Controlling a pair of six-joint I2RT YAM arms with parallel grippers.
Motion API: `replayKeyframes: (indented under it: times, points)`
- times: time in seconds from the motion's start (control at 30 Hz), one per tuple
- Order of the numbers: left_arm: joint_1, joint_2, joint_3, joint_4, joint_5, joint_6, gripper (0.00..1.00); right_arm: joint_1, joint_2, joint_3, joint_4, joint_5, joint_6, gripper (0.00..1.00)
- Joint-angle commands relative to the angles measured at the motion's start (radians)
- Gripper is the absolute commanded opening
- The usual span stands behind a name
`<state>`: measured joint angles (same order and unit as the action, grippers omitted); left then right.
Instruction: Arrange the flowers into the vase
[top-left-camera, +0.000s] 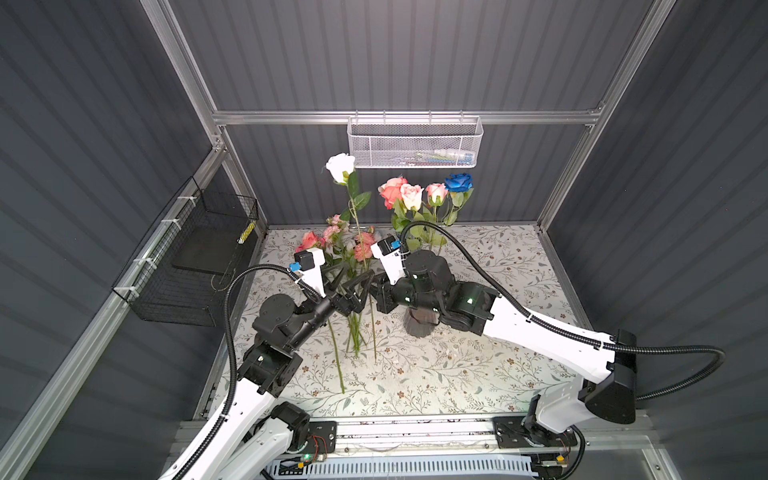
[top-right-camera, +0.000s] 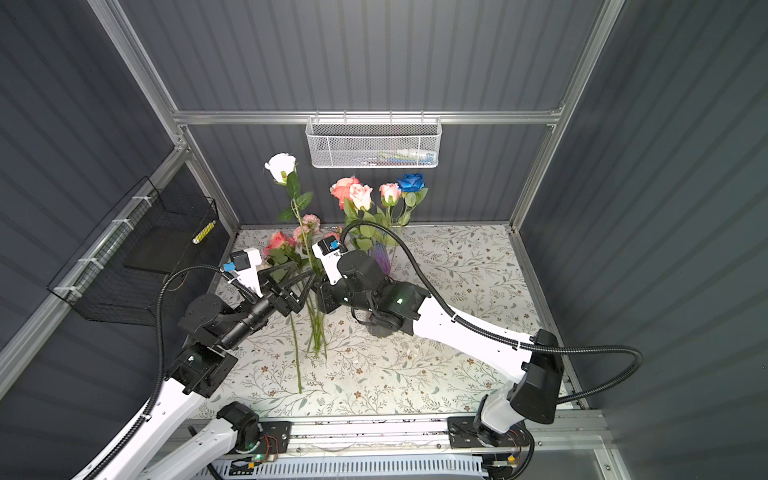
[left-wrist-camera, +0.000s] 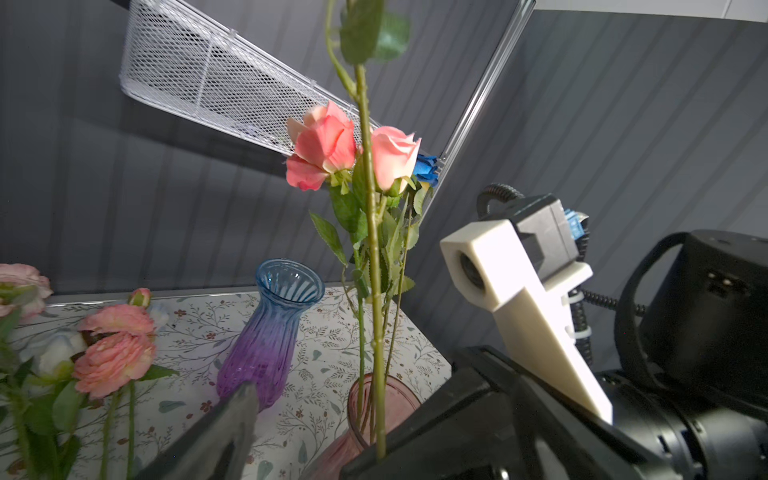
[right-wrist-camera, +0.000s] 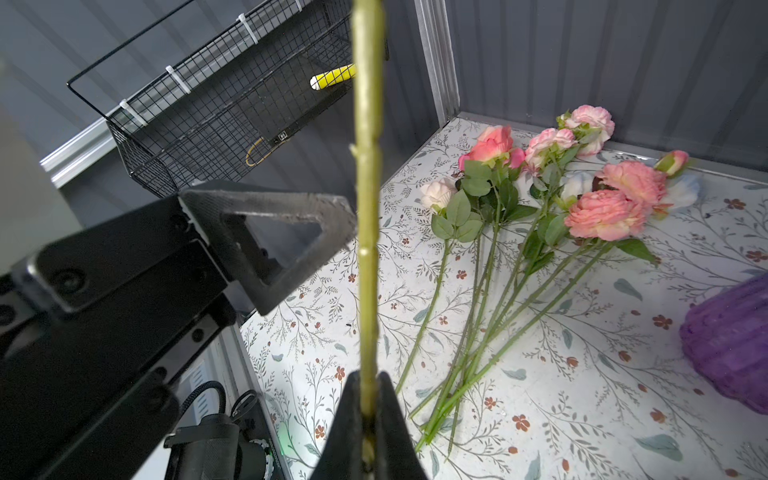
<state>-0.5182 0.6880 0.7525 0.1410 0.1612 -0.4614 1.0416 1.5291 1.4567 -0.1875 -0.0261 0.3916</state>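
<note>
a white rose (top-left-camera: 340, 166) is held upright, its head high above the flowered table (top-left-camera: 498, 353), just left of the pink vase (left-wrist-camera: 399, 395). the right gripper (right-wrist-camera: 368, 399) is pinched tight on its green stem (right-wrist-camera: 368, 208). the left gripper (top-left-camera: 351, 284) is spread wide, just beside the same stem. four roses (top-left-camera: 415, 193) stand in the pink vase. more flowers (right-wrist-camera: 540, 199) lie on the table at the back left.
</note>
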Motion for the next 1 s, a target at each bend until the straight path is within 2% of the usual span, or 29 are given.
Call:
replayKeyframes:
  times: [0.0,0.1,0.2,0.4,0.6,0.8,0.97]
  points:
    - [-0.005,-0.081,0.047,-0.123,-0.117,0.067,0.99,0.006,-0.039,-0.02,0.006,0.029,-0.025,0.03]
    - [-0.005,-0.163,0.021,-0.195,-0.266,0.038,0.99,0.005,-0.062,-0.027,0.0,0.045,-0.035,0.03]
    - [-0.005,-0.227,-0.032,-0.291,-0.425,-0.047,0.99,0.005,-0.084,-0.024,-0.008,0.053,-0.053,0.03]
    - [-0.005,-0.263,-0.152,-0.486,-0.593,-0.241,0.99,0.006,-0.065,0.084,-0.078,0.069,-0.115,0.03]
    - [-0.004,-0.168,-0.204,-0.508,-0.623,-0.337,0.99,0.005,-0.044,0.15,-0.096,0.105,-0.161,0.03]
    - [-0.005,0.027,-0.176,-0.593,-0.618,-0.431,0.99,0.005,-0.095,0.137,-0.077,0.168,-0.212,0.03]
    - [-0.005,0.022,-0.232,-0.565,-0.617,-0.506,0.99,-0.014,-0.154,0.125,-0.086,0.257,-0.274,0.02]
